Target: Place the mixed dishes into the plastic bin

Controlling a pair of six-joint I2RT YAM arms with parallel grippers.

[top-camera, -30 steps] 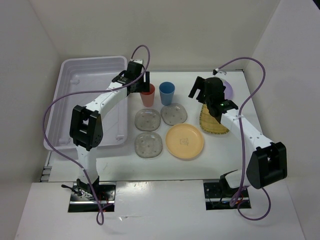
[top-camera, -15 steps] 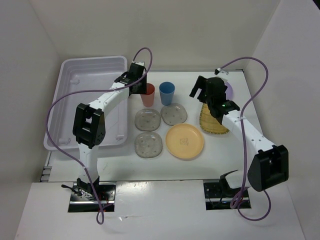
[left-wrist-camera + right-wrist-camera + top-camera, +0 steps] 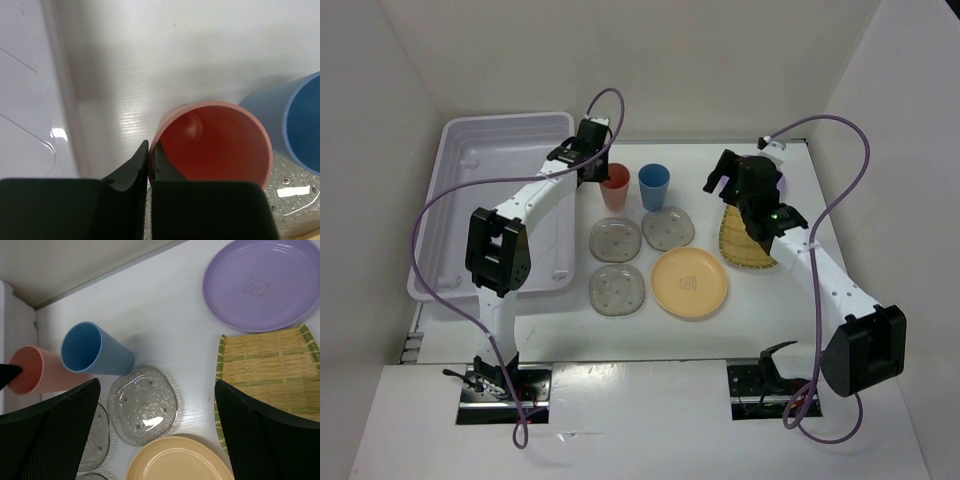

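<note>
My left gripper [image 3: 598,172] [image 3: 149,150] is shut on the near-left rim of the upright salmon cup [image 3: 615,188] [image 3: 215,145], one finger inside and one outside. The blue cup [image 3: 654,186] [image 3: 92,352] stands just right of it. Three clear saucers [image 3: 616,239] [image 3: 667,229] [image 3: 617,289] and the orange-yellow plate [image 3: 689,282] lie in front. My right gripper [image 3: 728,178] [image 3: 157,390] hangs open above the table, beside the woven plate [image 3: 745,240] [image 3: 270,385] and lavender plate [image 3: 260,282]. The plastic bin [image 3: 470,160] sits at the left, holding no dishes.
White walls close in the table at the back and both sides. The bin's right wall [image 3: 65,100] runs just left of the salmon cup. Purple cables loop above both arms.
My left gripper has closed onto the salmon cup's rim. The right arm has risen slightly, its jaws still wide.
</note>
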